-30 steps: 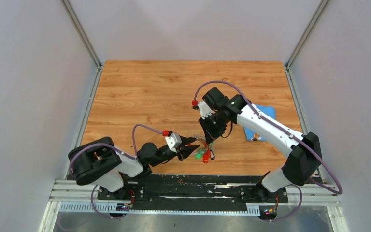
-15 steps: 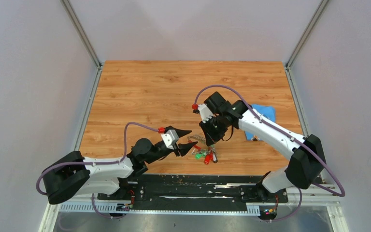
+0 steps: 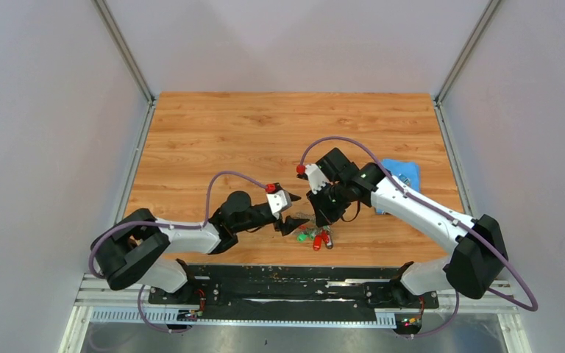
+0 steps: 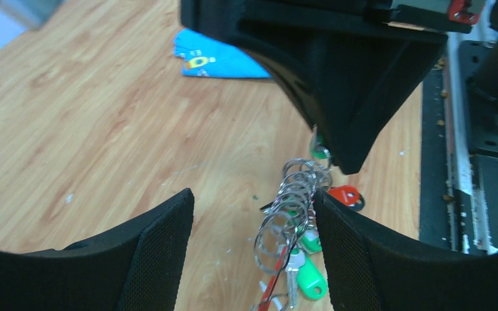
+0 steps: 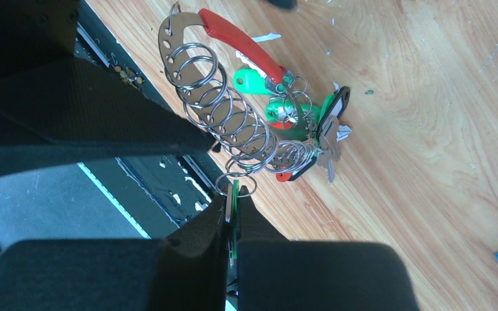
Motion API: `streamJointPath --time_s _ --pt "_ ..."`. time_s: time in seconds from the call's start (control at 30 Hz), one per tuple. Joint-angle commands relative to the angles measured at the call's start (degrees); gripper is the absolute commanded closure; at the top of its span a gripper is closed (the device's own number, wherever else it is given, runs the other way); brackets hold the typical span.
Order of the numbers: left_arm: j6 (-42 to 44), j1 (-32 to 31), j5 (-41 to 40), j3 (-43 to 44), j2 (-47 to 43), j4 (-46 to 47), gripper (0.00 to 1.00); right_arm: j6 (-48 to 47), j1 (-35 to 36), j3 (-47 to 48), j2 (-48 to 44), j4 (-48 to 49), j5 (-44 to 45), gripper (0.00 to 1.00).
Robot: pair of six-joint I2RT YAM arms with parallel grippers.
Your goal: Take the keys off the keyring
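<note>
Pale grey walls (image 3: 59,110) and aluminium corner posts (image 3: 123,48) close in the light wooden plank surface (image 3: 250,132). A black mounting rail (image 3: 294,283) runs along its near edge. Pale flecks dot the wood near the work.

The left arm (image 3: 184,237) reaches in low. The right arm (image 3: 419,206) bends in from the other side and covers part of the bright blue cloth (image 3: 407,173), which lies well apart from the keys; the right wrist view shows only a corner of it.

The left pincer (image 3: 294,212) is spread wide. Its black fingers (image 4: 149,259) are cut off by the bottom of its own view. The ring coil stands between them, just beside one finger, and contact cannot be told.

The right pincer (image 3: 323,219) is pressed together on one green-headed key (image 5: 233,217), seen edge-on and mostly buried between the pads.

Linked to that key is the keyring (image 5: 233,126) — a string of thin silvery metal rings on a flat metal clip with a red curved piece (image 5: 243,45). Its gripped end is raised; whether the clip rests on the wood I cannot tell.

The small silver metal keys with green or red plastic heads (image 5: 311,129) lie bunched on the surface just below the right pincer — too overlapped to count.
</note>
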Motion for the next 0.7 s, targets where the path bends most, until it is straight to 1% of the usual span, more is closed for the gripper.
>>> streamJointPath --time_s 0.0,0.1,0.2,0.3,0.37,0.4,0.47,0.5,0.53,0.6,0.63,0.67 --pt "-0.4 0.3 9.1 3.3 4.9 0.3 0.30 -1.1 1.0 -1.2 -1.2 0.9 0.9 0.99" --pt "-2.0 0.3 12.7 4.1 8.1 0.8 0.32 -0.7 0.9 -1.1 -0.9 0.9 2.5 0.99" --pt "-4.3 0.3 13.6 3.2 9.7 3.9 0.33 -0.3 1.0 -0.4 -0.6 0.9 3.5 0.99" --pt "-5.3 0.3 12.5 2.3 11.7 6.4 0.42 -0.1 0.9 0.7 -0.3 0.9 2.8 0.99" --pt "-7.7 0.4 11.5 1.5 13.8 11.5 0.52 -0.1 1.0 1.6 0.2 0.9 1.8 0.99" --pt "-8.8 0.3 11.1 1.4 15.2 14.1 0.59 -0.1 0.9 2.0 0.4 0.9 1.4 0.99" --pt "-11.7 0.3 10.8 2.0 17.6 17.7 0.82 0.2 1.0 2.6 0.4 1.0 0.7 0.99" --pt "-13.1 0.3 9.9 2.2 18.6 19.2 0.96 0.6 1.0 2.8 0.2 1.0 0.8 0.99" --pt "-14.8 0.3 8.7 1.8 20.0 23.2 1.00 1.0 1.0 2.9 -0.2 1.0 1.8 0.99" --pt "-19.9 0.7 5.6 -0.4 23.5 33.8 1.00 3.1 0.5 1.7 -0.6 0.9 7.8 0.99" --pt "-21.8 1.0 5.4 -0.3 24.2 34.7 1.00 5.1 -0.3 0.4 -0.7 0.6 9.7 1.00" --pt "-22.5 1.0 5.2 -0.2 24.1 34.3 1.00 6.4 -1.7 -0.9 -0.6 0.5 9.5 0.99"
